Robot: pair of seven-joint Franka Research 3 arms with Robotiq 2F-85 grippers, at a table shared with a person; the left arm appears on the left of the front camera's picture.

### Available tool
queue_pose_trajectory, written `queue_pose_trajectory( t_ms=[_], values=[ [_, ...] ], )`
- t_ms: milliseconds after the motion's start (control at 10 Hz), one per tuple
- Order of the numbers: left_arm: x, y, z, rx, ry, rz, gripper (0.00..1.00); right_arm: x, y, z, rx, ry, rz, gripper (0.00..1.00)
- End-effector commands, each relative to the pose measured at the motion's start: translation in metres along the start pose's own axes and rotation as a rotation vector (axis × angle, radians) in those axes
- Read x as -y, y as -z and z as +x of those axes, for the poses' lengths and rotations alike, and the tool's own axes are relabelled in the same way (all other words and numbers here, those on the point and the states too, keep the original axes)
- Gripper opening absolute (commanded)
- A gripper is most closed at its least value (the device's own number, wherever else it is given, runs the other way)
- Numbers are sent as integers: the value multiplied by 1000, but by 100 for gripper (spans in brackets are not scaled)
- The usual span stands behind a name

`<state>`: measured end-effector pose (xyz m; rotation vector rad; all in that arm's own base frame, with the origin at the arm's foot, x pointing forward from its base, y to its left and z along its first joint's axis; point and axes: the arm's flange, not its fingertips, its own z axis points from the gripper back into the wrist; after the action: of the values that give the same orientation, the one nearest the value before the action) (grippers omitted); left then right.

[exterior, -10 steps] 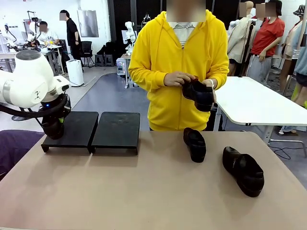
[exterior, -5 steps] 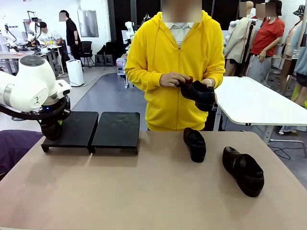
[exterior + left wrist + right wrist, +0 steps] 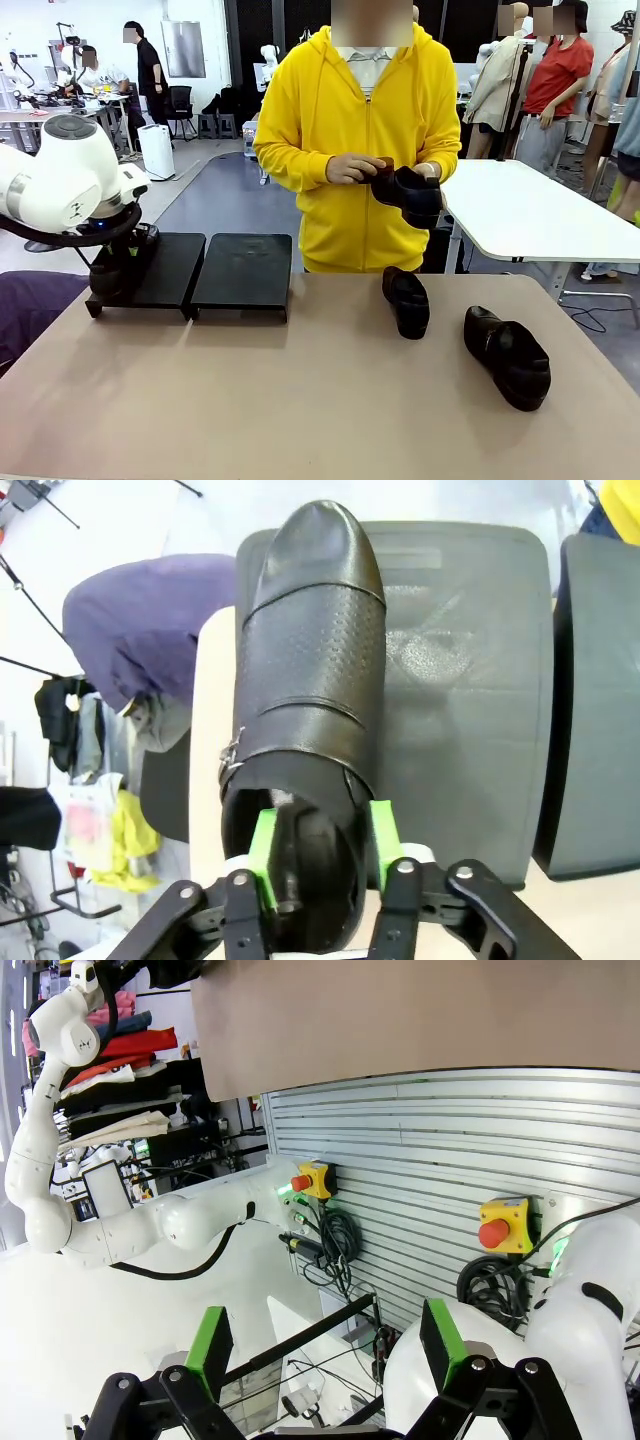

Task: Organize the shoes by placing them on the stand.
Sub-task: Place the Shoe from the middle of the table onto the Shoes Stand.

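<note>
Clamped a second ago, the left gripper [image 3: 322,820] now stands half-parted, straddling one side wall of a shoe [image 3: 310,660] lying on the left section of the stand [image 3: 460,680], at the far-left corner of the bench [image 3: 300,400], a detail the front view hides. The right gripper [image 3: 325,1335] gapes wide, empty. Two shoes [image 3: 406,300] [image 3: 507,355] lie near the bench's right edge.

A robotics laboratory in an open hall is indicated by red emergency-stop buttons [image 3: 499,1231] and coiled cables [image 3: 338,1237] mounted on a ribbed metal panel [image 3: 430,1120], and by white work tables [image 3: 530,215] set on a grey floor [image 3: 215,200], with people [image 3: 150,65] seen at a far desk
</note>
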<state>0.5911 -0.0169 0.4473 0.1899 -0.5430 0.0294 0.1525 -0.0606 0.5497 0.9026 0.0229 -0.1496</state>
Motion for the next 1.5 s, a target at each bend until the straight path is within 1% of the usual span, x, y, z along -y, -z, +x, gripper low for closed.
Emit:
queue_pose_trajectory(
  t_ms=[0, 200, 300, 400, 500, 600, 700, 800, 900, 1000, 1100, 1200, 1300, 1400],
  values=[
    [5, 0, -4, 28, -14, 30, 100, 0, -3, -1, -1, -24, 6, 100],
    [8, -13, -10, 31, 3, 23, 100, 0, -3, -1, -1, -24, 6, 100],
    [9, -28, -14, 26, 21, 2, 100, 0, -3, -1, -1, -24, 6, 100],
    [9, -49, -20, -5, 35, -27, 100, 0, -3, -1, -1, -24, 6, 100],
    [9, -81, -29, -46, -42, -60, 100, 0, -3, -1, -1, -24, 6, 100],
    [9, -119, -43, -100, -83, -145, 100, 0, -3, -1, -1, -24, 6, 100],
    [2, -155, -60, -182, -96, -195, 100, 0, -3, -1, -1, -24, 6, 100],
    [-13, -186, -77, -282, -105, -294, 100, 0, -3, -1, -1, -24, 6, 100],
    [-30, -214, -97, -291, -50, -434, 100, 0, -3, -1, -1, -24, 6, 100],
    [-42, -239, -128, -318, 80, -647, 100, 0, -3, -1, -1, -24, 6, 100],
    [-51, -250, -154, -321, 110, -778, 100, 0, -3, -1, -1, -24, 6, 100],
    [-62, -250, -183, -330, 94, -855, 100, 0, -3, -1, -1, -24, 6, 100],
    [-76, -244, -213, -278, 10, -906, 100, 0, -3, -1, -1, -24, 6, 100],
    [-98, -232, -240, -221, -92, -985, 100, 0, -3, -1, -1, -24, 6, 100]
  ],
)
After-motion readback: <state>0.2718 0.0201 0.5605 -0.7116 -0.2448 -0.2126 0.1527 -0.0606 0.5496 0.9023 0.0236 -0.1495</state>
